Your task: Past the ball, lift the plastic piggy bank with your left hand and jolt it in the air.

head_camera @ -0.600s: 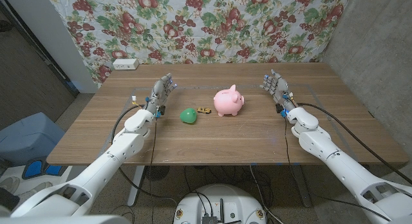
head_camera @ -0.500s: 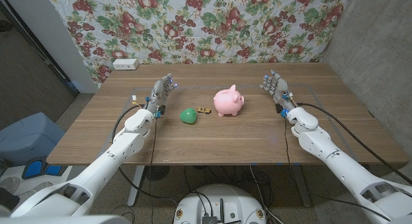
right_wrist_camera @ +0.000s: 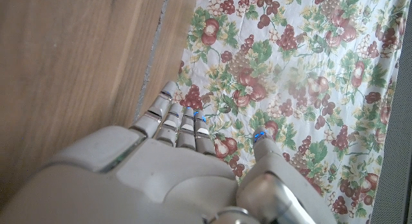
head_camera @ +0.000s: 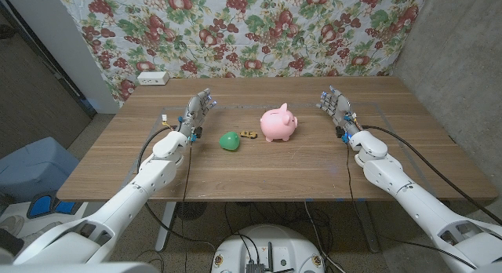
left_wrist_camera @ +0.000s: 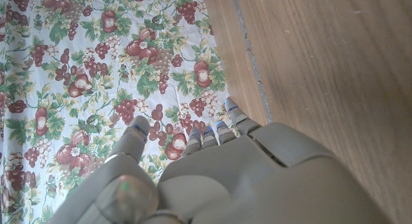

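Piggy bank (head_camera: 278,123): pink, glossy plastic, rounded body with ears up; stands mid-table, touched by neither hand.
Ball (head_camera: 229,141): green, smooth, slightly lopsided; left of the piggy bank, nearer the robot.
Small item (head_camera: 249,134): brownish, between ball and piggy bank; too small to tell.
Table (head_camera: 314,167): wood-grain planks.
Left hand (head_camera: 195,114): released, fingers spread, grasping nothing, left of the ball.
Right hand (head_camera: 336,107): released, fingers apart, grasping nothing, right of the piggy bank.
Backdrop (head_camera: 259,30): fruit-print cloth.
White box (head_camera: 153,78): at the table's far left corner.
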You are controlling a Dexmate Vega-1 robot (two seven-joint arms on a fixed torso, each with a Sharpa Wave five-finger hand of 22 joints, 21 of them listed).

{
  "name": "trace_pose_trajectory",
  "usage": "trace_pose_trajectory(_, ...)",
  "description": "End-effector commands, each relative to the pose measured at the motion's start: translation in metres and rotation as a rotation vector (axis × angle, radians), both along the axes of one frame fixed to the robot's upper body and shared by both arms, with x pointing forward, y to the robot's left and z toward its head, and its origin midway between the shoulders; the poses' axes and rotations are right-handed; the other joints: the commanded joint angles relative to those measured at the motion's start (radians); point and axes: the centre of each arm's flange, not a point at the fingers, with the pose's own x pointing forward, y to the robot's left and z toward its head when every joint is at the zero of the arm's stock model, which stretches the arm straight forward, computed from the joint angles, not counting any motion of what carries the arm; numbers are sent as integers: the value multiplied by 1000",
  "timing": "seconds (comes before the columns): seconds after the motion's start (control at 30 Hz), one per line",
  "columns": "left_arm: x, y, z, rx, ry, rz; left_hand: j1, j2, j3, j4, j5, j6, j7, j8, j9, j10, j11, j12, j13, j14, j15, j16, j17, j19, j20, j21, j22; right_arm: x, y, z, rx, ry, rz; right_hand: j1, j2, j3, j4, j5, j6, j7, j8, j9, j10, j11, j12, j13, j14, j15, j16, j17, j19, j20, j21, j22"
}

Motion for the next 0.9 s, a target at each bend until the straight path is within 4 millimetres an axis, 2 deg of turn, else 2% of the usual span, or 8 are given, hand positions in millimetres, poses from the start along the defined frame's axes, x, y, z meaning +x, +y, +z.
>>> trace_pose_trajectory(0.03,-3,1,8,61,-32,75,6,-1,-5,-18,-1,4,-27,6,2,4,-1,7,2,15,26,9,2,23,27,-6,3,-3,1,-7,-1,3,10,1,4,6,-2,6,10,-1,5,4,6,1,3,4,9,0,8,2,10,-1,-6,1)
trace_pose_trajectory(0.3,-5,-1,17,114,-57,125,8,-14,-11,-28,-2,19,-51,10,2,18,2,11,2,40,40,13,3,47,46,-6,3,-4,2,-10,-2,5,15,1,5,6,-2,6,10,-1,5,4,8,1,4,4,10,-1,9,1,13,1,-10,2)
trace_pose_trajectory(0.53,-6,-3,23,161,-88,147,9,-22,-16,-33,-3,29,-63,12,3,29,5,13,2,53,41,14,3,60,48,-7,4,-3,0,-8,1,8,13,0,5,6,-2,6,13,-1,6,5,11,3,5,4,13,-1,11,1,15,3,-14,2)
trace_pose_trajectory(0.9,-9,-7,37,255,-137,174,13,-34,-20,-39,-3,57,-60,18,4,52,6,18,2,73,42,15,4,81,52,-9,4,-3,1,-3,-2,1,11,-1,6,5,-3,6,19,-3,8,5,15,2,6,4,17,0,13,0,21,5,-18,2)
